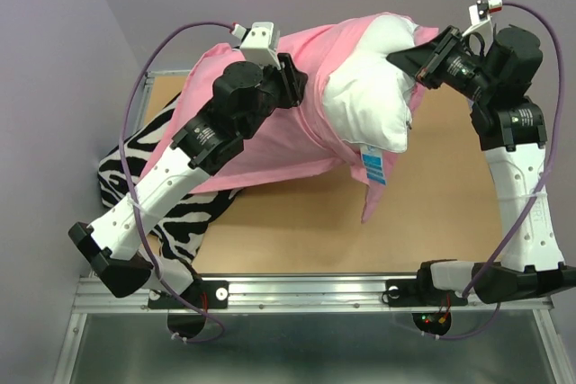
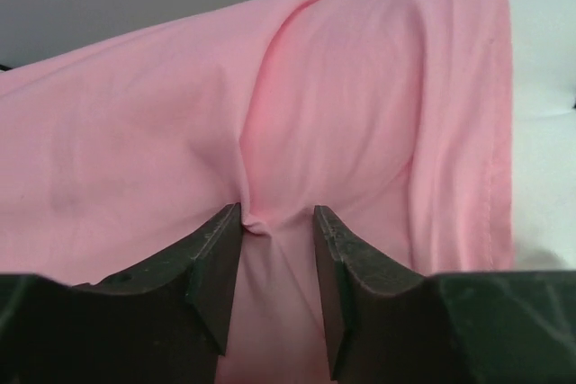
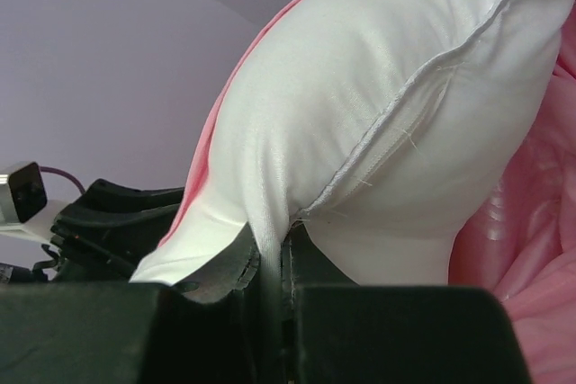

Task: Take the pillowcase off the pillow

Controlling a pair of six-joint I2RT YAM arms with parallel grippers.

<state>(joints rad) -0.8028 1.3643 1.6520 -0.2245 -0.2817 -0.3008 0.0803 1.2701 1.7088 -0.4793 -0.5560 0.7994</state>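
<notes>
The pink pillowcase (image 1: 310, 146) is pulled partway back, matte inner side out, and is held up above the table, stretched leftward from the pillow. The white pillow (image 1: 369, 87) sticks out of it on the right, its blue-and-white tag (image 1: 373, 165) hanging down. My left gripper (image 1: 292, 78) is open, its fingertips pressed into the pillowcase (image 2: 360, 87), which puckers at the left finger (image 2: 220, 249); the gripper's gap (image 2: 277, 222) shows fabric behind. My right gripper (image 1: 409, 62) is shut on the pillow's seamed corner (image 3: 387, 87), fabric pinched between its jaws (image 3: 270, 263). Pink satin (image 3: 531, 258) shows at right.
A black-and-white zebra-striped pillow (image 1: 121, 168) lies at the table's left edge, partly under my left arm. The brown tabletop (image 1: 297, 222) lies bare in front. Purple walls close the back and sides. The metal rail (image 1: 306, 290) runs along the near edge.
</notes>
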